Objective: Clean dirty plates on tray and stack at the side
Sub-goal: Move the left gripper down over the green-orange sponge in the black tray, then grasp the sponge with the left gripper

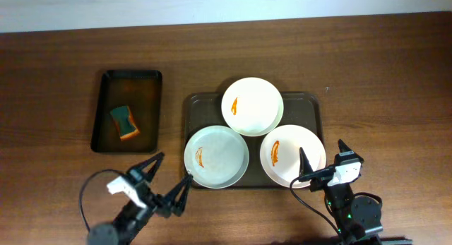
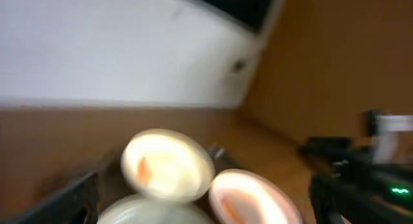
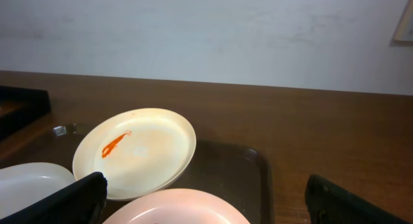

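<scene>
Black fingers first, down at the near edge: the left gripper [image 1: 174,167] sits with its jaws spread wide and nothing between them, well above the table [image 1: 395,75] just off the near-left corner of the tray [image 1: 199,107]. One fingertip ends, seen from above, right beside the rim of the front-left plate [image 1: 222,150]; touching or not, I cannot tell. On the other side, the right gripper [image 1: 321,146] is splayed open too, empty, at the tray's near-right corner. Seen from above, one of its fingers lies across the front-right plate [image 1: 284,167]. The left wrist view is a blur, just pale discs and a dark shape.

On to the plates, all three on the dark brown tray. The front-left plate hangs out over the tray's near rim and carries an orange smear [image 1: 200,157] on its left half. The front-right plate pokes past the near-right corner, smeared orange as well. Behind them the rear plate [image 1: 254,107] is tilted, its near edge low behind the two in front, with its own orange streak left of centre.

Further left, well apart from the tray, a smaller black tray [image 1: 106,82] holds a green-and-orange sponge [image 1: 125,122]. Beyond it all, the wooden table runs to a white wall [image 3: 193,30].
</scene>
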`<state>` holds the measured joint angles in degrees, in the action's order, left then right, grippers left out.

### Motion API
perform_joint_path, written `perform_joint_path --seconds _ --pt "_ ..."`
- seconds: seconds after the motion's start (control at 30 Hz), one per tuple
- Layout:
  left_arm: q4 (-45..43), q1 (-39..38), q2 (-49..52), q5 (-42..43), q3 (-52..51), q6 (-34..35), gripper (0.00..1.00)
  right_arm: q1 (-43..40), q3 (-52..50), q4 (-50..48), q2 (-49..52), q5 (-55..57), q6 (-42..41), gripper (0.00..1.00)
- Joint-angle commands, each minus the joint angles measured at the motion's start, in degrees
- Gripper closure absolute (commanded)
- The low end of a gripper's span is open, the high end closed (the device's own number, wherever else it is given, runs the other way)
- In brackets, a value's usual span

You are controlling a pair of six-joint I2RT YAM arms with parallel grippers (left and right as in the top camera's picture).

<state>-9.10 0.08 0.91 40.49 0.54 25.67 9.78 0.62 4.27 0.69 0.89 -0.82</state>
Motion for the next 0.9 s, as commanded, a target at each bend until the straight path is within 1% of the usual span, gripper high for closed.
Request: perform_joint_path --seconds 0.0,0.03,0.07,0.1,0.13,0.17,0.2,0.23,0.27,0.3,0.33,0.37,0.43,0.47,0.5,0.57,0.63,0.73,0.8,0.87 --pt "-12.0 0.3 -0.5 6.8 3.5 -1.6 0.01 -0.4 -0.3 0.3 -0.5 0.9 0.4 0.02" --pt "-8.9 0.7 -0.3 4.0 6.3 -4.0 0.01 -0.4 -0.3 0.3 -0.5 0.9 0.4 0.01" --pt "-1.7 1.2 0.5 -0.7 10.2 -5.9 0.01 -0.4 -0.3 0.3 -0.5 0.9 0.4 0.02" --pt "10.6 1.8 3.1 -7.2 17.0 -10.1 0.01 -0.4 -0.3 0.3 -0.5 0.9 0.4 0.02" --pt "19.1 2.0 6.4 -10.7 22.5 -15.2 0.01 -0.4 -0.3 0.3 -0.5 0.9 0.4 0.02" --pt "29.0 2.0 11.4 -17.4 29.1 -18.4 0.01 -0.4 -0.3 0.3 -0.5 0.9 0.4 0.02" --pt "36.7 2.0 17.1 -24.1 35.0 -18.5 0.01 -0.4 -0.3 0.3 -0.5 0.9 0.4 0.02" --pt "42.4 2.0 23.2 -28.4 40.0 -19.6 0.01 -0.4 -0.3 0.3 -0.5 0.9 0.4 0.02" --pt "47.0 2.0 29.4 -30.8 44.7 -22.3 0.01 -0.4 -0.3 0.3 -0.5 0.9 0.4 0.02" --pt "51.9 2.0 38.4 -31.3 51.2 -25.7 0.01 -0.4 -0.3 0.3 -0.5 0.9 0.4 0.02" --pt "55.4 2.0 45.6 -30.6 56.8 -25.9 0.01 -0.4 -0.3 0.3 -0.5 0.9 0.4 0.02" --pt "60.2 2.0 54.5 -27.5 63.9 -25.9 0.01 -0.4 -0.3 0.3 -0.5 0.9 0.4 0.02" --pt "64.1 2.0 62.2 -28.4 70.1 -25.9 0.01 -0.4 -0.3 0.3 -0.5 0.9 0.4 0.02" --pt "66.3 2.3 67.5 -29.2 74.3 -25.6 0.01 -0.4 -0.3 0.3 -0.5 0.9 0.4 0.02" --pt "70.4 3.3 74.2 -31.0 80.0 -23.6 0.01 -0.4 -0.3 0.3 -0.5 0.9 0.4 0.02" --pt "76.5 5.2 84.1 -33.7 88.2 -23.6 0.01 -0.4 -0.3 0.3 -0.5 0.9 0.4 0.02" --pt "80.6 7.4 94.9 -35.3 95.6 -23.6 0.01 -0.4 -0.3 0.3 -0.5 0.9 0.4 0.02" --pt "80.0 8.3 103.6 -35.2 96.4 -23.6 0.01 -0.4 -0.3 0.3 -0.5 0.9 0.4 0.02" --pt "78.5 8.3 106.7 -35.6 96.4 -23.6 0.01 -0.4 -0.3 0.3 -0.5 0.9 0.4 0.01" --pt "75.9 8.4 110.1 -35.8 96.3 -21.6 0.0 -0.4 -0.3 0.3 -0.5 0.9 0.4 0.02"
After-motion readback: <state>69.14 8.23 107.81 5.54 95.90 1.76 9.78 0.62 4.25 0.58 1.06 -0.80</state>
